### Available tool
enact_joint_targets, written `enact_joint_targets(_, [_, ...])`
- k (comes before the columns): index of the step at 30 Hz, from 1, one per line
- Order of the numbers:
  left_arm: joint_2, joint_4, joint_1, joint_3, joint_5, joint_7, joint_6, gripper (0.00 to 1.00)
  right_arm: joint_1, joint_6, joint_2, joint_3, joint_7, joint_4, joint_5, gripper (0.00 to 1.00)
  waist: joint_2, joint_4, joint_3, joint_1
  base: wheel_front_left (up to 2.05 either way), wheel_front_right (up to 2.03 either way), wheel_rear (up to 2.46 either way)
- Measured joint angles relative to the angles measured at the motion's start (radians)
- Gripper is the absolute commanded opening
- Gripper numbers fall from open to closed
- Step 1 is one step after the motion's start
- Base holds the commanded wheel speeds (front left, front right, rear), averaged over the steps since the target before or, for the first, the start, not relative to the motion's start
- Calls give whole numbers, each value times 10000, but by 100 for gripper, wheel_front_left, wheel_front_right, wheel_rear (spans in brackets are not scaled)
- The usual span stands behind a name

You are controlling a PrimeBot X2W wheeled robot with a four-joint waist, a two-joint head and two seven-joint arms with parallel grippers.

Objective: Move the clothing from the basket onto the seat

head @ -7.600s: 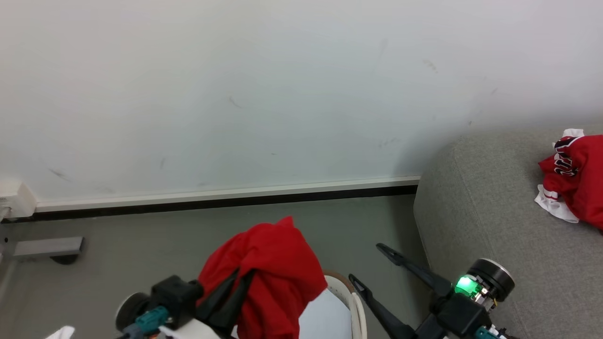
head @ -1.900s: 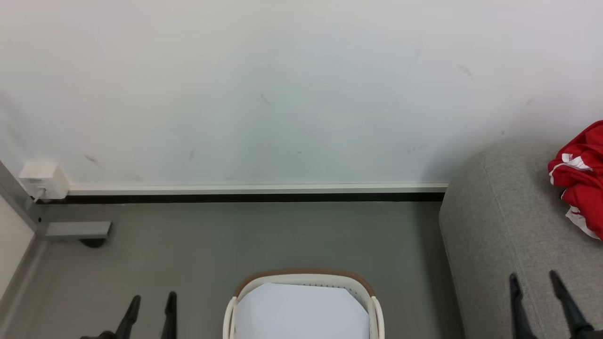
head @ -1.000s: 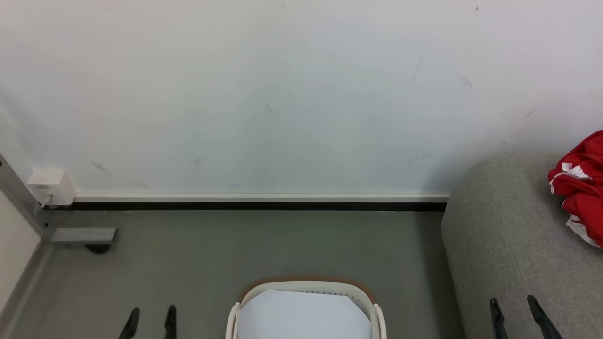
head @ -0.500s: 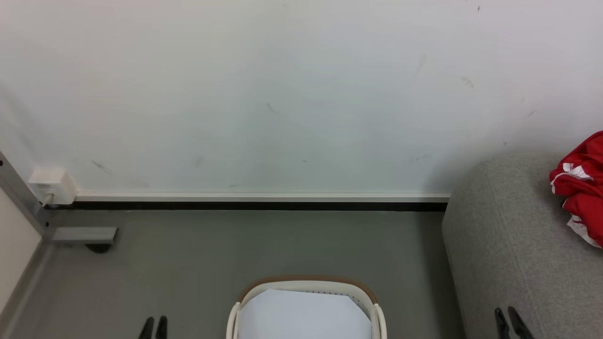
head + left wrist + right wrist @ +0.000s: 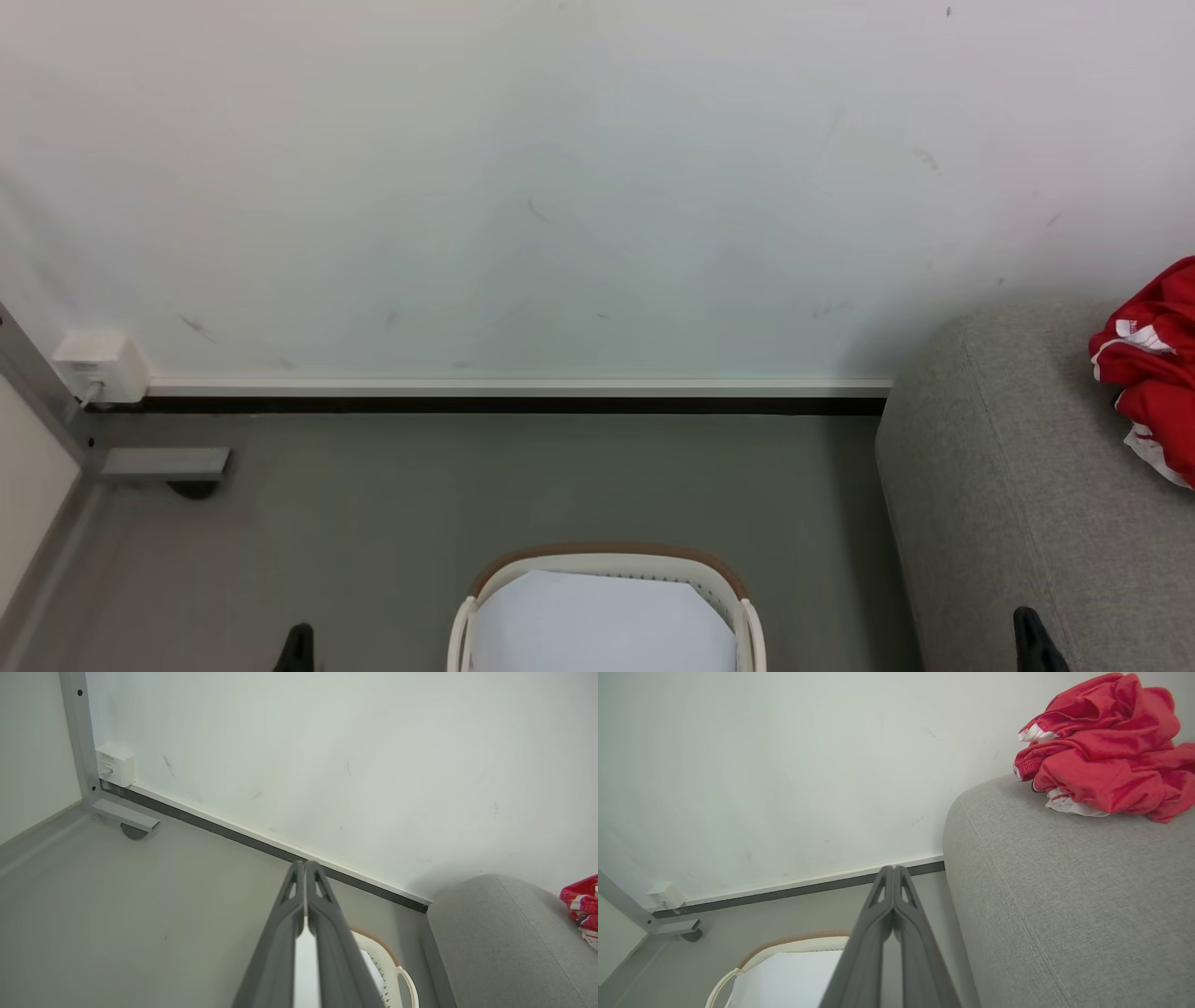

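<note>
Beyond the closed left hand [image 5: 304,864] and closed right hand [image 5: 893,868], clothing [image 5: 1104,760] lies on the seat [image 5: 1064,886].

You have nothing here that can actually be read. The small white box [image 5: 115,764] on the wall, at the upper left of the left wrist view, carries a faint grey marking across its front, but it is too small and soft for you to make out a single character. On the clothing [image 5: 1158,392], at the right edge of the head view, a white band bears tiny red marks; they blur into flecks, and you cannot tell whether they are letters.
</note>
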Motion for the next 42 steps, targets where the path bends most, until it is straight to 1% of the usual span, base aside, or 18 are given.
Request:
enact_joint_targets(19, [-15, -10, -479, 96, -3062, 721, -79, 0, -546, 0, -4, -194, 790, -10, 3162, 0, 0, -42, 79, 0, 0, 0, 0])
enact_joint_targets(33, [-21, -6, -835, 196, -4957, 1235, -94, 0, -812, 0, -8, -357, 1304, -17, 5124, 0, 0, -73, 137, 1, 0, 0, 0])
enact_joint_targets(42, [-23, 0, -1020, 247, -5979, 1503, -98, 0, -991, 0, -12, -428, 1582, -23, 6226, 0, 0, -94, 174, 0, 0, 0, 0])
